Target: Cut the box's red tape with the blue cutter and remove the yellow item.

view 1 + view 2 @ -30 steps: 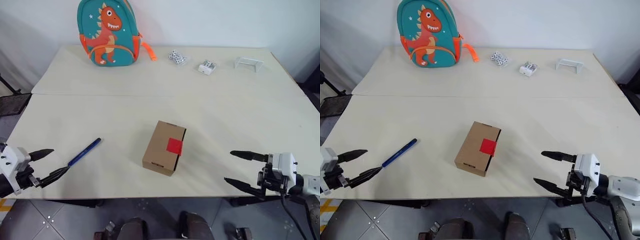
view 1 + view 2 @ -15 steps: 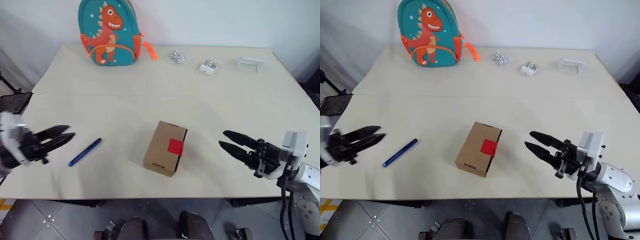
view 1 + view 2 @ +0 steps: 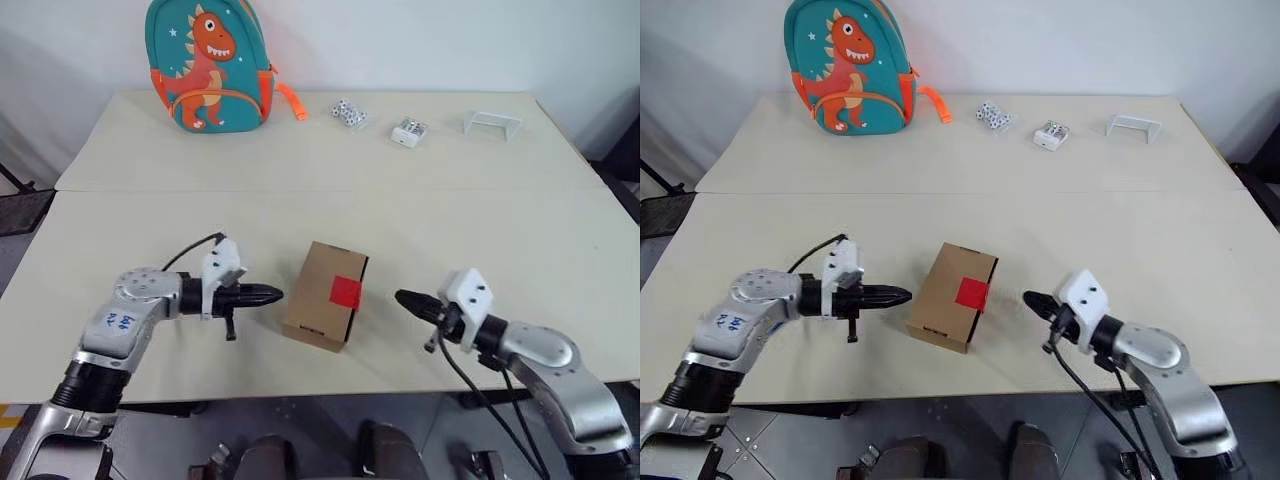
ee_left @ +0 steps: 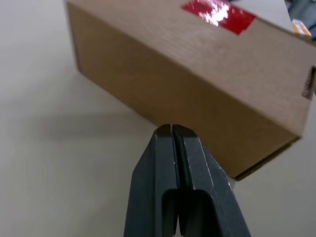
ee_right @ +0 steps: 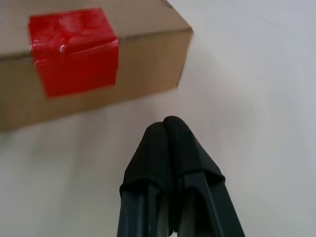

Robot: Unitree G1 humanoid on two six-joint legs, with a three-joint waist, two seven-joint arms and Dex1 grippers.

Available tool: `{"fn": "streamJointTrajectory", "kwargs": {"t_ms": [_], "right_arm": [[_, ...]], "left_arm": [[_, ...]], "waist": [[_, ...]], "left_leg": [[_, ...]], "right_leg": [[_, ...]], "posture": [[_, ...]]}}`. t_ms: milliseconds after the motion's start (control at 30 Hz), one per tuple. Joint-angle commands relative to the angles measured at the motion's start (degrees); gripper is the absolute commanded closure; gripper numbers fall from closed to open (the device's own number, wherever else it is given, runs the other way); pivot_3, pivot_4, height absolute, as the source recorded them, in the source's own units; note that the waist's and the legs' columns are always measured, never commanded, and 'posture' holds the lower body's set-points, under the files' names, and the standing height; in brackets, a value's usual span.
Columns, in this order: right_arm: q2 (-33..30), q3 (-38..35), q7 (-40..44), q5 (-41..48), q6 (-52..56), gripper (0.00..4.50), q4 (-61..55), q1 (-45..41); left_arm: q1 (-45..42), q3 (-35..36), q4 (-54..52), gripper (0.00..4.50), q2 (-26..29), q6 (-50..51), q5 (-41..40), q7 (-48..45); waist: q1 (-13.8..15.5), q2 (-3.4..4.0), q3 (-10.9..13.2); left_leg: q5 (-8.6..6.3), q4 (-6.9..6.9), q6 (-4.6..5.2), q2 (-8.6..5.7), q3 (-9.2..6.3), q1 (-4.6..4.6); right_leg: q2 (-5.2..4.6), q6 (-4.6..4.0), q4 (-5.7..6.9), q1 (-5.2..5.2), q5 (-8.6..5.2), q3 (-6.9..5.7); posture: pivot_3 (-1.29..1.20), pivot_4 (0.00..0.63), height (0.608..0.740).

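Arms reach inward, level over the tabletop [image 3: 480, 220], each tool pinched fully closed and empty: left tool [image 3: 274, 294] and right tool [image 3: 402, 298] flank the box [image 3: 322, 312]. Its red tape [image 3: 347, 292] faces the right tool; a dinosaur backpack [image 3: 203, 66] stands far beyond both.

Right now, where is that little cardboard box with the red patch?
In the head views the box sits near the front middle of the table, between the left gripper and the right gripper, red tape facing the right one.
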Motion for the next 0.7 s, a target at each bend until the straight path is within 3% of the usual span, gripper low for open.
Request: {"fn": "streamJointTrajectory", "kwargs": {"t_ms": [33, 400, 600, 700], "right_arm": [[2.55, 2.49, -2.75, 1.1, 6.75, 4.5, -3.83, -2.75], [1.23, 5.63, 0.73, 2.22, 16.34, 4.5, -0.28, -10.62], [0.32, 7.08, 3.74, 0.0, 13.39, 4.5, 6.28, -14.5], [-0.16, 8.14, 7.62, -2.99, 6.11, 4.5, 15.34, -18.38]], "left_arm": [[-0.98, -1.49, -2.27, 4.47, -0.3, -0.45, 1.73, -0.09], [-2.33, -3.65, -2.03, 4.47, -3.46, 1.77, 2.39, -0.03], [-3.78, -4.58, -0.39, 4.47, -6.88, 2.16, 3.94, 1.88], [-4.32, -5.81, -0.14, 4.47, -9.55, 3.47, 4.64, 3.59]], "waist": [[0.07, 0.0, 0.0], [0.12, 0.0, 0.0], [0.15, 0.0, 0.0], [0.09, 0.0, 0.0]], "left_leg": [[0.0, 0.01, 0.0, 0.01, -0.03, -0.01], [0.0, 0.01, 0.01, -0.03, -0.14, -0.18], [0.01, 0.02, 0.02, -0.03, -0.11, -0.17], [0.01, 0.03, 0.02, -0.04, -0.09, -0.17]], "right_leg": [[0.0, 0.0, 0.01, 0.0, 0.0, -0.01], [0.0, 0.01, -0.07, -0.05, 0.0, -0.09], [0.0, 0.01, -0.06, -0.05, 0.0, -0.08], [0.0, 0.01, -0.07, -0.05, 0.01, -0.08]], "posture": [[0.0, 0.15, 0.74], [0.0, 0.15, 0.74], [0.0, 0.15, 0.74], [0.0, 0.15, 0.74]]}}
